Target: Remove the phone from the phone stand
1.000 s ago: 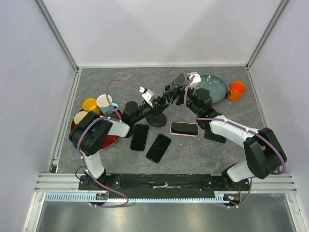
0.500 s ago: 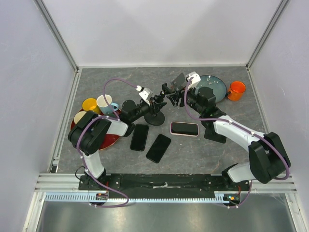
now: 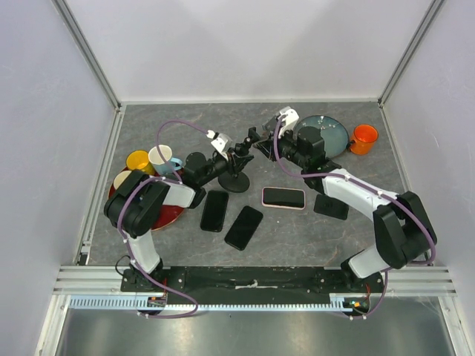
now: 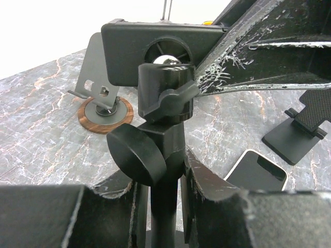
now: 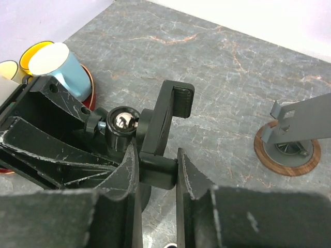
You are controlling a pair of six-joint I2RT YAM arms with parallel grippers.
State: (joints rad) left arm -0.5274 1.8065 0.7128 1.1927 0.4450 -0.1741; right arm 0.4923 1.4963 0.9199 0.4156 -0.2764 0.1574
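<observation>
— Is the phone stand (image 3: 239,182) loaded?
— Its cradle (image 5: 165,119) looks empty, perhaps; three phones (image 3: 214,210) lie at its six o'clock on the worktop (image 3: 148,126).
— Advice?
— Left pincer (image 4: 160,186) clamps the post (image 4: 165,139), right pincer (image 5: 155,170) the cradle: hold steady.

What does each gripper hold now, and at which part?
Left gripper grips the phone stand by its upright stem. Right gripper clamps the stand's cradle at one end.

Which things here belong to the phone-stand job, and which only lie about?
Job: black ball-joint phone stand; left gripper on its pole; right gripper on its clamp.
Lying about: pink-cased flat phone; teal round plate; orange mug.
</observation>
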